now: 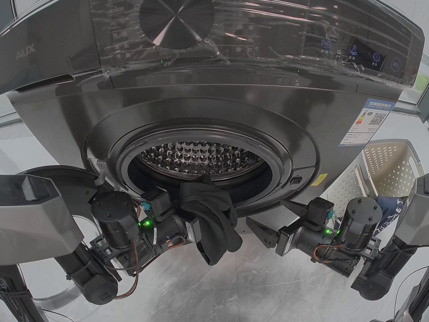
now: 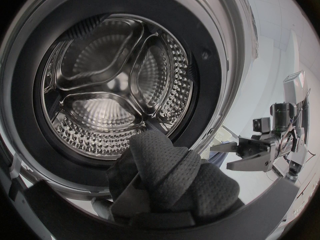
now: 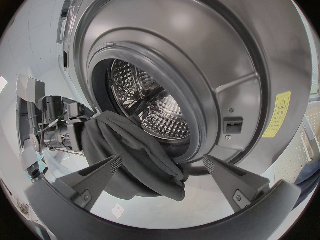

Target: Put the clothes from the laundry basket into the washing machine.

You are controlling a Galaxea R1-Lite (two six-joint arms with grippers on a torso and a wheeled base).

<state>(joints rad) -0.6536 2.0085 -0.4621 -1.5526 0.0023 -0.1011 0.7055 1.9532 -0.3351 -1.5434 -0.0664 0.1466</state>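
Note:
A black garment (image 1: 214,222) hangs from my left gripper in front of the lower rim of the washing machine's open drum (image 1: 196,155), not yet laid inside. My left gripper (image 1: 196,230) is shut on it just in front of the opening; the cloth (image 2: 166,170) bunches over its fingers and hides them. Behind the cloth lies the bare steel drum (image 2: 110,84). My right gripper (image 1: 266,213) stands open with nothing in it, low and to the right of the opening, pointing toward the garment (image 3: 133,150). The white laundry basket (image 1: 389,166) stands at the right with a blue garment (image 1: 393,211) in it.
The machine's door (image 1: 58,175) is swung open at the left behind my left arm. Pale floor (image 1: 250,282) lies free below the opening between the two arms. The machine's front panel (image 1: 313,126) rises close ahead.

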